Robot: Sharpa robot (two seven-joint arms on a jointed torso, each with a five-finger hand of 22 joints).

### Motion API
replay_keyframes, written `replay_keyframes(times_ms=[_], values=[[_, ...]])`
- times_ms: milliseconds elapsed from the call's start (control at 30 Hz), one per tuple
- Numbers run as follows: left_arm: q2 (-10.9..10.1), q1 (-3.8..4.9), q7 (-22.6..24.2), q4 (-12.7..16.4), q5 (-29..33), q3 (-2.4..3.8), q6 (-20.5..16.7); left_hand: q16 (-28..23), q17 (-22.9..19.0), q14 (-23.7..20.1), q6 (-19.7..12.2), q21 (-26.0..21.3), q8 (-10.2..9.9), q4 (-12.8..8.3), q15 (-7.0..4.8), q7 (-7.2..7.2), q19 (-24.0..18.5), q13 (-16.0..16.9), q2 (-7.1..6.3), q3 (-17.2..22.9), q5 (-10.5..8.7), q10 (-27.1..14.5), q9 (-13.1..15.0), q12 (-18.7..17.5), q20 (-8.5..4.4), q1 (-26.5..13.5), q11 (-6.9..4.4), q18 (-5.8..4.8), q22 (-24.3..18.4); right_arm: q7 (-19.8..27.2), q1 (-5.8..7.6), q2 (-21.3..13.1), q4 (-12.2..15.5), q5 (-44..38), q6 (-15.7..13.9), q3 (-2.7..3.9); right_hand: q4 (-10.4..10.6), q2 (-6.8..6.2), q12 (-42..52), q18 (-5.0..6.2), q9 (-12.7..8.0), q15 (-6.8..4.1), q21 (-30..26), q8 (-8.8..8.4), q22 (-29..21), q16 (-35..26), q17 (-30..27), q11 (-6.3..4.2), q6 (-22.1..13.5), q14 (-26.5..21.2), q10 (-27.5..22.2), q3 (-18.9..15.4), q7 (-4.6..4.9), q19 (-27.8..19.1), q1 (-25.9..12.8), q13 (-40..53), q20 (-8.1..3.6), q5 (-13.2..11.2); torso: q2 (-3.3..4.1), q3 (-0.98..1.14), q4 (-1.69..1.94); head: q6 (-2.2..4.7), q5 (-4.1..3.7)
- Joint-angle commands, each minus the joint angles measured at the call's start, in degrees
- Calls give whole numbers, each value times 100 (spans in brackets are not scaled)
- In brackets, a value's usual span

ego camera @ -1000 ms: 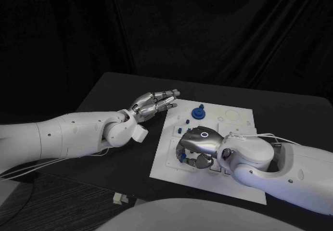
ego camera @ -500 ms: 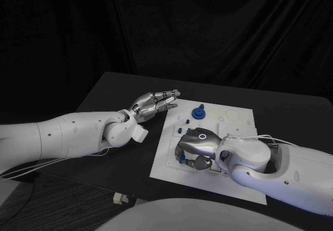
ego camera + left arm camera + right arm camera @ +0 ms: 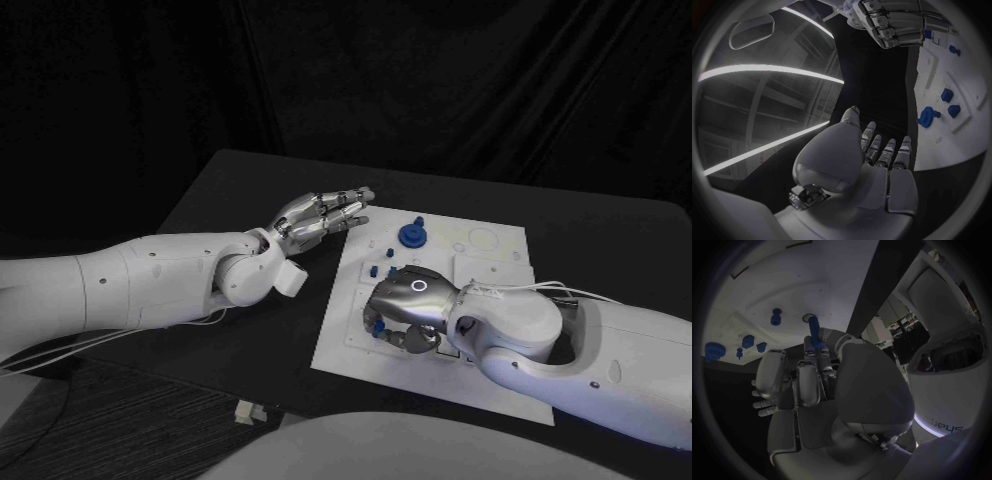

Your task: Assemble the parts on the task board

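Note:
The white task board (image 3: 483, 262) lies in the middle of the table. My right hand (image 3: 408, 310) is bent down over its near left part. In the right wrist view its thumb and a finger pinch a blue peg (image 3: 815, 335), whose tip is at a round hole (image 3: 809, 318) in the board. A big round blue part (image 3: 413, 235) stands at the board's far edge, with small blue parts (image 3: 372, 270) just nearer. My left hand (image 3: 320, 215) hovers open off the board's far left corner, fingers stretched out and holding nothing; the left wrist view shows it too (image 3: 873, 150).
The black table (image 3: 245, 190) stretches left of the board under my left arm. The board's right half (image 3: 498, 245) shows empty outlines and holes. Further small blue parts (image 3: 776, 316) stand beyond the peg in the right wrist view.
My right hand has shifted slightly down and left over the board's near left part. The left hand has not moved.

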Motion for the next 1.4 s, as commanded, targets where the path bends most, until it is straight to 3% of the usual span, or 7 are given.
replay_keyframes(times_ms=[33,700,1400], values=[[13,-9,55,7,6,6,81,16,3,-21,33,-17,23,-32,41,-14,-13,6,2,4,23,2,8,24,-2,65,46,-99,-17,-20,-15,-5,24,-306,-18,2,-39,53,32,-100,-1,-16,-32,-21,926,-27,-15,-281,-52,137,324,-7,3,-12,20,11,-9,27,-2,-1,-1,0,2],[24,-14,40,0,6,6,88,16,3,-21,33,-17,23,-32,41,-14,-13,6,2,4,23,2,8,24,-2,65,46,-99,-17,-96,-16,-27,-8,-494,168,2,-79,62,26,-96,-2,-14,-49,-41,923,-41,-34,-278,-64,128,323,-16,8,-22,53,23,-6,25,0,0,-1,0,-7],[32,-22,33,-7,6,6,111,16,3,-22,23,-17,23,-33,44,-12,-12,6,2,2,20,-1,6,20,-2,66,48,-103,-18,-5,-105,27,-129,-502,36,2,-95,71,17,-96,-13,0,-55,-95,922,-48,-40,-263,-121,121,313,-56,28,-29,31,45,4,-15,1,-1,2,0,-12]])
